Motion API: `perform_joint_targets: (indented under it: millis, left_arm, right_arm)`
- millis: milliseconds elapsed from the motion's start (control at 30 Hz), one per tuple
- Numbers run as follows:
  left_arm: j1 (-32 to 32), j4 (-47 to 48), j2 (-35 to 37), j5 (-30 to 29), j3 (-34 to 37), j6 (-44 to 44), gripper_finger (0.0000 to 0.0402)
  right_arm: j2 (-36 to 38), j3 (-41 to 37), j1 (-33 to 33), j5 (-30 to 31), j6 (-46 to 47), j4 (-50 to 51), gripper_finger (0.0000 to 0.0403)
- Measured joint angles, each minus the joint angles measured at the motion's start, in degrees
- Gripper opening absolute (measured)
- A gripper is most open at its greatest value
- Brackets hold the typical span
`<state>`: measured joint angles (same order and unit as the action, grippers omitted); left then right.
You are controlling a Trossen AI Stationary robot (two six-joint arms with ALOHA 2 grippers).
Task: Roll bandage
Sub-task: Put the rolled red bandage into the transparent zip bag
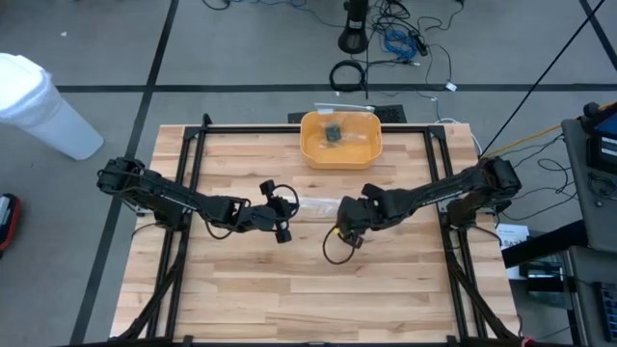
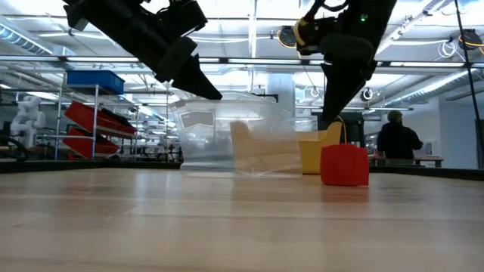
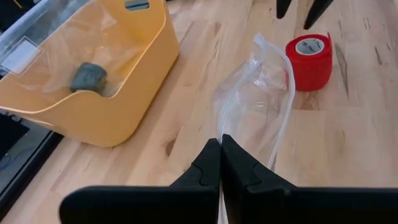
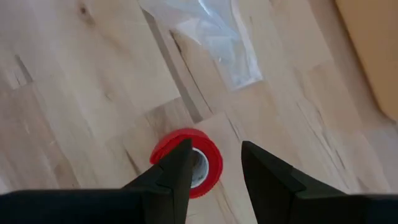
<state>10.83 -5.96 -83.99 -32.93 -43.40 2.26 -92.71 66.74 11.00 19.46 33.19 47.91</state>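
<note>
The bandage (image 3: 309, 59) is a small red roll standing on one flat end on the wooden table, its white core facing up (image 4: 186, 162); in the low view it shows as a red block (image 2: 344, 165). My right gripper (image 4: 214, 146) hangs open above it, fingertips clear of the roll. My left gripper (image 3: 221, 140), toward the table's left of the roll, is shut on a clear plastic bag (image 3: 255, 93) that lies between it and the roll. In the high view the right gripper (image 1: 347, 229) hides the roll. My left gripper pinches the clear bag's near edge (image 3: 222, 124) between its two shut fingers, coming in at a slant from the table's left and pointing somewhat down. The held end rises to the fingers; the bag's far part (image 3: 273, 56) lies on the table. One layer or several, I cannot tell.
A yellow bin (image 1: 340, 140) with a small dark grey thing (image 3: 87, 76) inside stands at the table's far edge. Black frame rails (image 1: 193, 173) run along both sides. Bare wood lies toward the near edge (image 1: 308, 299). A person (image 2: 397, 140) stands far behind.
</note>
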Motion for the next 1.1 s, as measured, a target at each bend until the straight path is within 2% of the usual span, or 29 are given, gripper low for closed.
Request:
perform_joint_targets:
  millis: [167,367,567,667,833,967,1100]
  left_arm:
    - [0.0,0.71,0.0,0.66,0.0,0.35,0.0]
    - [0.02,1.46,0.0,2.73,0.0,0.4,0.0]
    - [0.0,0.76,0.0,2.71,0.0,0.41,0.0]
    - [0.0,0.76,0.0,2.73,0.0,0.44,0.0]
    - [0.0,0.79,0.0,2.88,0.0,0.48,0.0]
    - [0.0,0.76,0.0,5.23,0.0,1.55,0.0]
    - [0.0,0.38,0.0,5.79,0.0,1.97,0.0]
  right_arm:
    - [-1.72,-1.65,-0.94,-4.31,-1.21,-0.82,0.0126]
    - [-2.42,-6.28,-1.58,-4.24,0.93,-1.93,0.0125]
    - [-2.44,-10.26,-1.57,-7.93,-0.4,-10.7,0.0125]
    - [-2.42,-11.82,-1.44,-7.87,-2.25,-15.19,0.0107]
    - [-2.4,-11.96,0.36,-4.47,-1.8,-16.47,0.0018]
    - [-1.86,-8.96,2.67,0.43,-1.79,-16.85,0.0017]
    - [-1.81,-4.66,4.84,5.24,-6.17,-19.89,0.0007]
